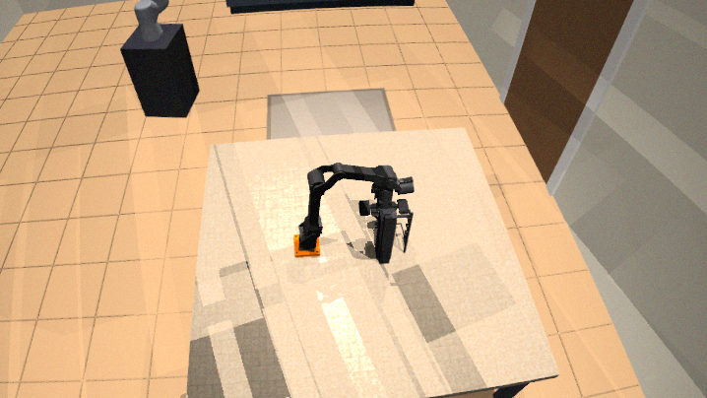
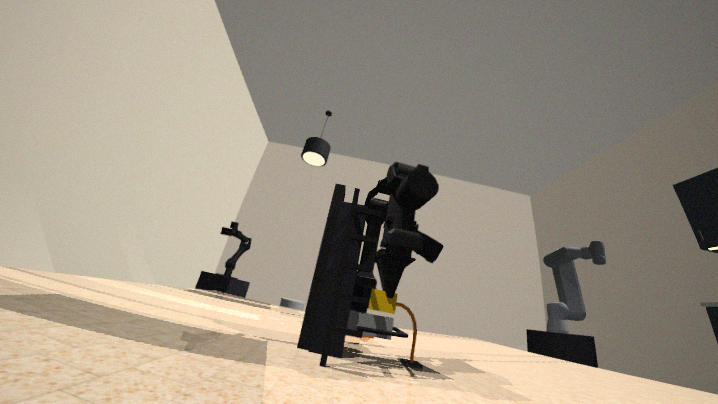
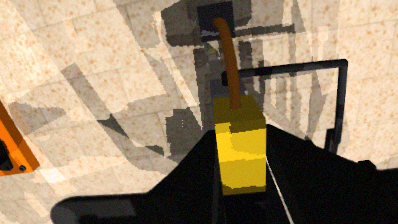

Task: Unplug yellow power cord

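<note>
The yellow plug [image 2: 382, 301] [image 3: 242, 155] sits level in front of the tall black upright unit [image 1: 385, 237] [image 2: 320, 281], which seems to be the power strip. My gripper [image 2: 390, 295] [image 3: 238, 134] comes down from above and is shut on the plug, one finger on each side. The plug's inner end meets a dark block on the unit; whether its prongs are in a socket is hidden. The orange-brown cord [image 2: 414, 326] [image 3: 230, 60] leaves the plug's outer end and curves down to a small dark plate [image 2: 411, 364] [image 3: 216, 11]. In the top view the unit hides the plug.
A grey block [image 2: 377, 324] is below the plug. A thin black bar frame [image 1: 409, 232] [image 3: 342, 100] stands out from the unit, close beside my right finger in the wrist view. The arm's orange base [image 1: 297, 248] [image 3: 19, 144] is on the table [image 1: 475, 336].
</note>
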Motion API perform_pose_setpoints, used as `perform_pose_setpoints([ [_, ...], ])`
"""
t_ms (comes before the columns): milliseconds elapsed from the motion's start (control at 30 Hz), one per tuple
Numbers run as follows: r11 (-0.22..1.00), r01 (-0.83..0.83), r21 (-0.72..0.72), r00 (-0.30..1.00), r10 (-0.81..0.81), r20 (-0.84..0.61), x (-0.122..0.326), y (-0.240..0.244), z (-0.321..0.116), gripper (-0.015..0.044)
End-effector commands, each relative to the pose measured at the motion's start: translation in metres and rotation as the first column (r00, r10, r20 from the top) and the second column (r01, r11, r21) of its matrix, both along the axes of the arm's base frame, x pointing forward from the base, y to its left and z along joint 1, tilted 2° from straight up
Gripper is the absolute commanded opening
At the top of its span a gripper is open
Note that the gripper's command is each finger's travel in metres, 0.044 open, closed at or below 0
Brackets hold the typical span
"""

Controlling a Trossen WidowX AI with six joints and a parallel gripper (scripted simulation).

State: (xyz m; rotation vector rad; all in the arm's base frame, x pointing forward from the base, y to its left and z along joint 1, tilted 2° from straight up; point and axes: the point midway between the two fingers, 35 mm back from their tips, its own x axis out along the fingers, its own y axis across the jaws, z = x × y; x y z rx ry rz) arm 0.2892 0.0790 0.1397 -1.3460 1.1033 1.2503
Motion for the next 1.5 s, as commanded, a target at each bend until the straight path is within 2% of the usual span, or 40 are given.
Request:
perform_pose_setpoints([
  [0, 0.999, -0.015, 0.031, 1.000, 0.015, 0.000, -0.001, 0.018, 0.002, 0.0000],
  [733, 0.999, -0.018, 0.035, 1.000, 0.018, -0.003, -0.010, 0.052, 0.007, 0.0000],
  [1167, 0.999, -0.019, 0.035, 1.000, 0.020, -0.005, -0.010, 0.040, 0.003, 0.0341],
  [1267, 0.999, -0.019, 0.036, 1.000, 0.020, -0.005, -0.011, 0.053, 0.006, 0.0420],
  [1300, 0.999, -0.019, 0.037, 1.000, 0.020, -0.005, -0.012, 0.061, 0.008, 0.0440],
  [1467, 0.999, -0.019, 0.040, 1.000, 0.020, -0.006, -0.020, 0.099, 0.016, 0.0440],
])
